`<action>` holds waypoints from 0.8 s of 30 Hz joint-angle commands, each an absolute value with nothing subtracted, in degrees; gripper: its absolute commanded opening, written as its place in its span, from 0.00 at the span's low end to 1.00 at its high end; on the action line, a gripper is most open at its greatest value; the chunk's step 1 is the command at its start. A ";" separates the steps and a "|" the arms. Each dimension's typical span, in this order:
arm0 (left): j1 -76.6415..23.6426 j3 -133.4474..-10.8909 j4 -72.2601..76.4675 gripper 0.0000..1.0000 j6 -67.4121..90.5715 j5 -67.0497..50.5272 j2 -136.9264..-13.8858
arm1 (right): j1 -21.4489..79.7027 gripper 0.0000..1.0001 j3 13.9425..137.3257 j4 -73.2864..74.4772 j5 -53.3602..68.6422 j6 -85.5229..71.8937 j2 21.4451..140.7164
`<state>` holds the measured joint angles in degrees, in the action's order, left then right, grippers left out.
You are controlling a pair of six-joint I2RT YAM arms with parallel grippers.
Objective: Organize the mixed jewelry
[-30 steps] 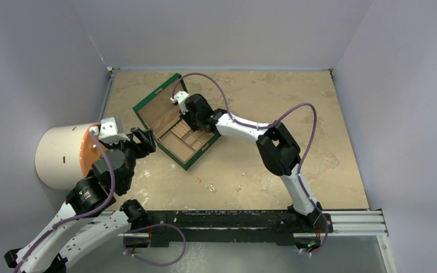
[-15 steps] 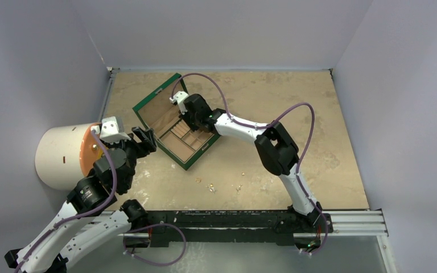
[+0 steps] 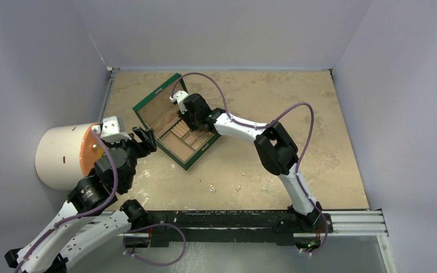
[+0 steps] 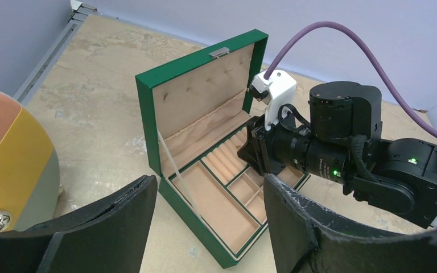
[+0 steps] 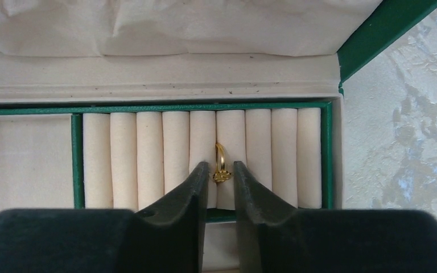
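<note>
Right arm (image 3: 244, 128) nudged left; right jaws narrowly apart, gold ring (image 5: 221, 165) between tips; left jaws wide.

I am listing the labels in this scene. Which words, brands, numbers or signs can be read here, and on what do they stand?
No text can be read in any view.
The green box, its metal clasp and the white and orange cylinder show no writing.
The right arm shows only a green light, no letters.
</note>
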<state>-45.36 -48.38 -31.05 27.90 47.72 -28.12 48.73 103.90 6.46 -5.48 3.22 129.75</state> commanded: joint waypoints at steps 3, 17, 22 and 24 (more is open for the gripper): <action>-44.77 -48.60 -29.81 0.68 28.12 47.37 -28.68 | 48.60 0.34 101.39 5.29 -5.41 1.21 125.60; -43.71 -48.56 -29.56 0.68 28.21 46.22 -29.70 | 48.60 0.41 92.33 0.28 -2.58 -3.92 112.92; -43.03 -48.52 -29.36 0.68 28.21 45.45 -29.95 | 48.60 0.13 92.04 -2.49 -3.01 -5.78 113.27; -42.98 -48.47 -29.31 0.68 28.21 45.35 -29.97 | 48.60 0.04 92.36 -3.06 -3.66 -6.34 114.13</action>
